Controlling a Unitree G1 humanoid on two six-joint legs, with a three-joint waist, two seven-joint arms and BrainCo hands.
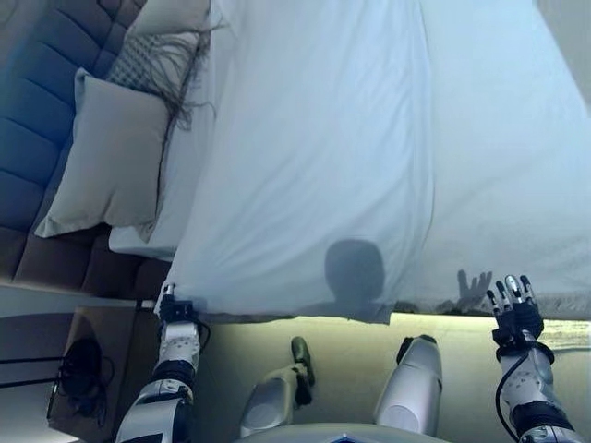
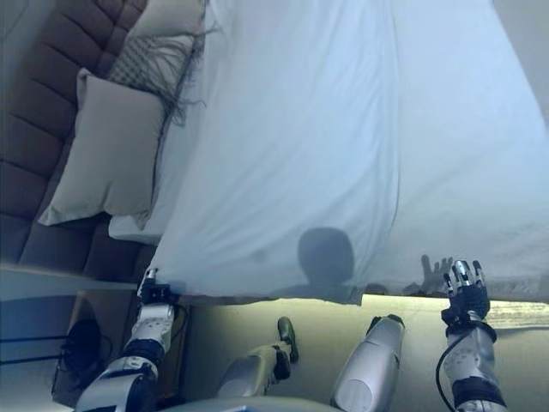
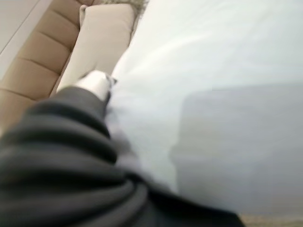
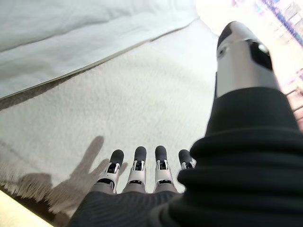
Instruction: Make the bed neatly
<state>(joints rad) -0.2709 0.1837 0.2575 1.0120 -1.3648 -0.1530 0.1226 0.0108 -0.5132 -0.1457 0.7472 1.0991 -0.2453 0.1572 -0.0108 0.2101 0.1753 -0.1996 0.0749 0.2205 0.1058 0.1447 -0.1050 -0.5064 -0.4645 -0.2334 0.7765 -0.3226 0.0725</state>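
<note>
Duvet (image 1: 314,157) long axis runs away from robot | left hand (image 1: 172,305) fingers hidden | right hand (image 1: 513,309) spread

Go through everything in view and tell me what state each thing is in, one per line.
White duvet: spread over the bed, near edge overhanging.
Beige pillow: propped against the headboard.
Fringed cushion: behind the pillow.
Left hand: at the duvet's corner, fingers hidden.
Right hand: open, fingers straight, holding nothing.

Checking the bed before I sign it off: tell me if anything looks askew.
Yes. The white duvet lies slanted, its near corner overhanging the bed edge by the left hand. The fringed cushion sits partly behind the pillow, fringe straggling out. The right hand hovers open.
</note>
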